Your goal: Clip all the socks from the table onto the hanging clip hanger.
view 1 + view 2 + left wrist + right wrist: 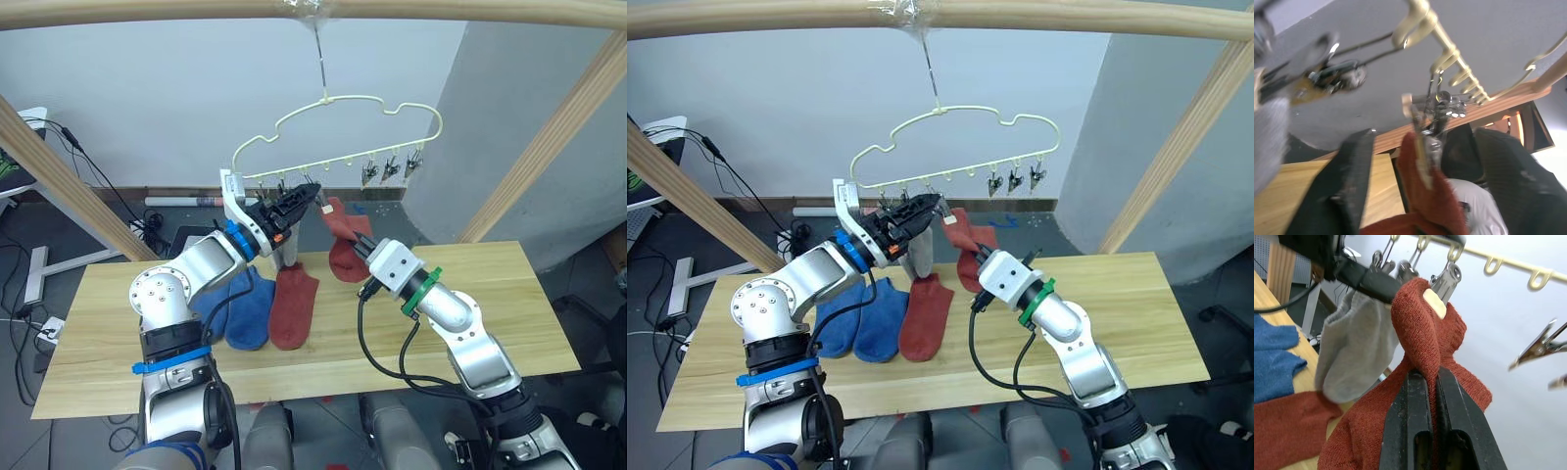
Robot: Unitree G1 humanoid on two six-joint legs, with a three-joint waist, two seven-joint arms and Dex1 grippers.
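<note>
- Socks: one rust red sock (345,240) hangs at a clip (1445,280) of the clip hanger (343,132), pinched by the right gripper (1431,377); a grey sock (1354,347) hangs beside it.
- Left gripper (299,199) is spread wide at the clips.
- Two blue socks (240,305) and another red sock (294,304) lie on the wooden table (490,313).
- Grey wall (167,98) behind; wooden pole frame (441,10) overhead.

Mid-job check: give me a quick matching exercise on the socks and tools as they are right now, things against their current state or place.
Things:
1. grey sock
2. red sock in the air
3. two blue socks
4. left tool

States:
A. flat on the table
B. hanging from the clip hanger
C. up at the clips
D. pinched by the right tool

Pairs: 1-B, 2-D, 3-A, 4-C
</note>
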